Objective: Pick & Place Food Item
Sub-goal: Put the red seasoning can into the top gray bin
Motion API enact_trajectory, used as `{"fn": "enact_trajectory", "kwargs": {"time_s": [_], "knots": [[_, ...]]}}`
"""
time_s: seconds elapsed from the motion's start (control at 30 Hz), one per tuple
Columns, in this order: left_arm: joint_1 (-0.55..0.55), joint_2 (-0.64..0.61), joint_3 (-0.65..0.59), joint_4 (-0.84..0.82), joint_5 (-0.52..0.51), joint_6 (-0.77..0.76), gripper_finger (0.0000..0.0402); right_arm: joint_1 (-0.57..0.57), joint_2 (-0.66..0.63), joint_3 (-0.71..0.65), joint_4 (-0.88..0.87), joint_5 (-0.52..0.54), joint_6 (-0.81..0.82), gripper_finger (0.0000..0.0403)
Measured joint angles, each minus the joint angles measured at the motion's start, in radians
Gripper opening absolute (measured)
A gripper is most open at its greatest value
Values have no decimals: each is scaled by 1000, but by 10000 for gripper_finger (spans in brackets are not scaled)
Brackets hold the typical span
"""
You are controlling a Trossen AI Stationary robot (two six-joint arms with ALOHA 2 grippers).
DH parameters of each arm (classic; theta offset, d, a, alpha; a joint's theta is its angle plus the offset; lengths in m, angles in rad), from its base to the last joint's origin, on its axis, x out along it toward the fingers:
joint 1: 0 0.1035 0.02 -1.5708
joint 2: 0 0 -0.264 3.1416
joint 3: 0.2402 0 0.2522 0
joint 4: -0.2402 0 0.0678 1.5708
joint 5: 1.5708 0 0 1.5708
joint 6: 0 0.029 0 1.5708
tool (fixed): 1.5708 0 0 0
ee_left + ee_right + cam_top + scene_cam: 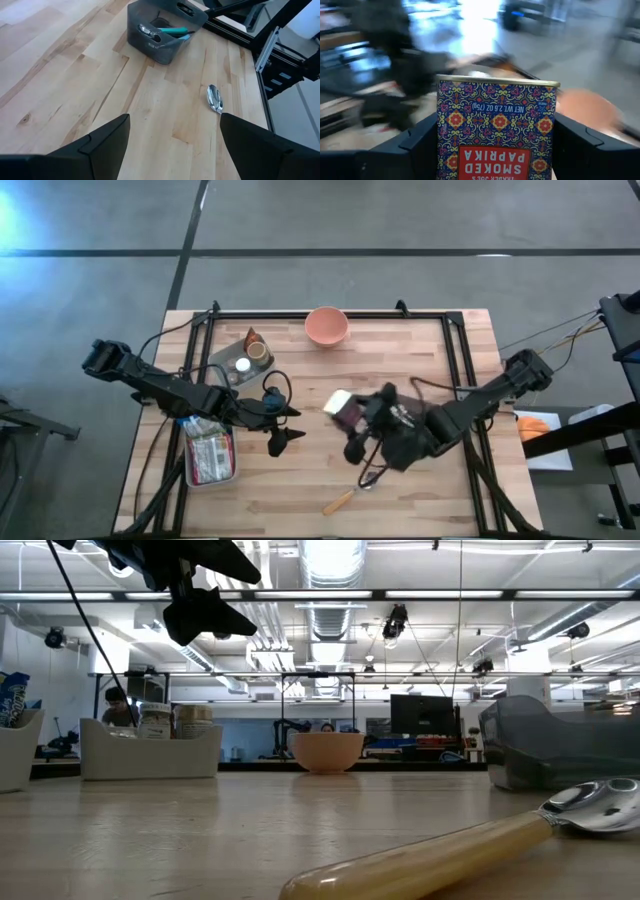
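A small tin [497,125] with a patterned blue label reading smoked paprika is held up in my right gripper [496,134]. In the high view the tin [343,408] hangs over the table's middle, and my right gripper [352,418] reaches it from the right. My left gripper [287,427] hovers open just left of it, above bare wood, with nothing between its fingers [107,137]. It also shows at the top left of the low view [200,595]. My right gripper pinches the tin between its two fingers, one on each narrow side [441,145]. The fingers [420,147] come at it nearly level from the table's right. The tin is lifted clear of the table, and its label reads upside down in the wrist view.
A pink bowl [326,326] stands at the far edge. Two trays sit on the left, one with jars [240,360] and one with packets [208,452]. A grey bin of utensils [162,30] stands under my right arm. A metal spoon [215,98] with a wooden handle lies near the front.
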Motion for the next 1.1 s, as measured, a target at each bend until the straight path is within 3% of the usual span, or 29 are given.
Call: {"fn": "enact_trajectory", "kwargs": {"time_s": [0.1,0.17,0.33,0.47,0.6,0.7,0.93,1.1], "knots": [[0,0,0,-1,0,0,313,-24,-7,0,243,-149,-291,275],[0,0,0,-6,0,7,313,-33,-15,0,349,-192,-408,275],[0,0,0,-16,0,23,313,-73,-50,8,399,-325,-576,275],[0,0,0,-16,0,24,313,-136,-69,8,398,-481,-606,275],[0,0,0,64,-43,4,313,-198,-82,8,389,-556,-606,275],[5,0,0,162,-107,-19,313,-235,-85,8,379,-564,-607,275],[48,-6,6,195,-117,-70,313,-319,-110,8,409,-567,-580,275],[51,17,2,343,-247,12,313,-383,-122,8,424,-568,-490,275]]}}
